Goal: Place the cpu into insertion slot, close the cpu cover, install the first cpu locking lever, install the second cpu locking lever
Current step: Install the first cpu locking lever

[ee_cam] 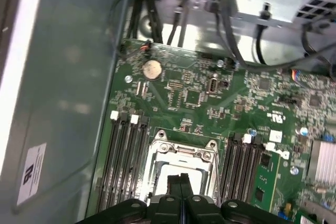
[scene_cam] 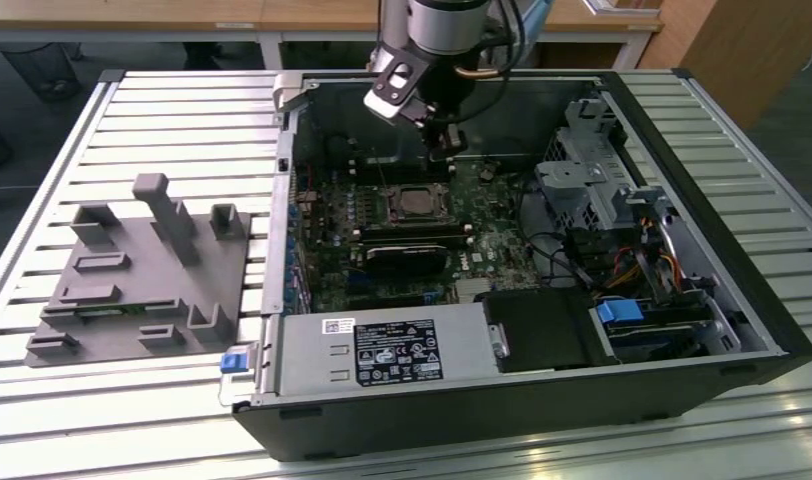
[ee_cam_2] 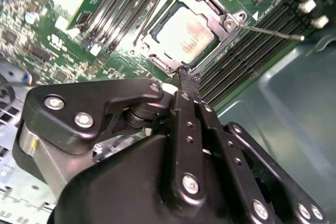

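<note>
Second wrist view: seated cpu [ee_cam_2: 185,34]

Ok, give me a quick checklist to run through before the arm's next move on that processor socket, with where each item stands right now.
1. Chip seated: ok, it lies flat inside the socket.
2. Cover down: ok, the metal frame lies flat around the chip.
3. Lever latched: cannot tell; the thin rod runs out from the socket's corner over the memory slots.
4. Gripper empty: ok, its fingers are shut together with nothing between them.
5. Gripper placed: ok, its tip is just beside the socket's edge; whether it touches anything, cannot tell.
</note>
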`<state>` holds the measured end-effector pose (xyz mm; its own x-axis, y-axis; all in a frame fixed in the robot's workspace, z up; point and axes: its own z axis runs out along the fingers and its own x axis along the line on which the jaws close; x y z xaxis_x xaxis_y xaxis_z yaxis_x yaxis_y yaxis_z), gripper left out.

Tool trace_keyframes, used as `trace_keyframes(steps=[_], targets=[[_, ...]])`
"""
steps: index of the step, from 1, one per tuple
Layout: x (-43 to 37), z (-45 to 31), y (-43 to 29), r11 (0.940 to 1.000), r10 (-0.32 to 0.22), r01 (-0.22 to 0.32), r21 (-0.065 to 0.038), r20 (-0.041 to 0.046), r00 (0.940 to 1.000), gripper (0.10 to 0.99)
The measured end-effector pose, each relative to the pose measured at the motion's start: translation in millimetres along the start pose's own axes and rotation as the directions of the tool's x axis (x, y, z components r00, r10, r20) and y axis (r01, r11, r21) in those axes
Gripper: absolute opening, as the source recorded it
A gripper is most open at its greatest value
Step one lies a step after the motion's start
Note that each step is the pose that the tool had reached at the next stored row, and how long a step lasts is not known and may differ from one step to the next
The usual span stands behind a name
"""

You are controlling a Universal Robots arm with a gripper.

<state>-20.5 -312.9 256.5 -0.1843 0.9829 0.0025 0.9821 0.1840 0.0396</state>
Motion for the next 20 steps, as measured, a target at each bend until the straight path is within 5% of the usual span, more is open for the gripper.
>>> trace_keyframes(steps=[5, 11, 20], targets=[[0.0, 0.0, 0.0, 0.9959, -0.091, 0.091, 0.000, -0.0036, 0.9959, 0.106], [-0.1, 0.0, -0.1, 0.9827, -0.185, 0.185, 0.000, -0.0074, 0.9827, 0.106], [-0.1, 0.1, 0.0, 0.9533, -0.302, 0.302, -0.001, -0.0121, 0.9532, 0.106]])
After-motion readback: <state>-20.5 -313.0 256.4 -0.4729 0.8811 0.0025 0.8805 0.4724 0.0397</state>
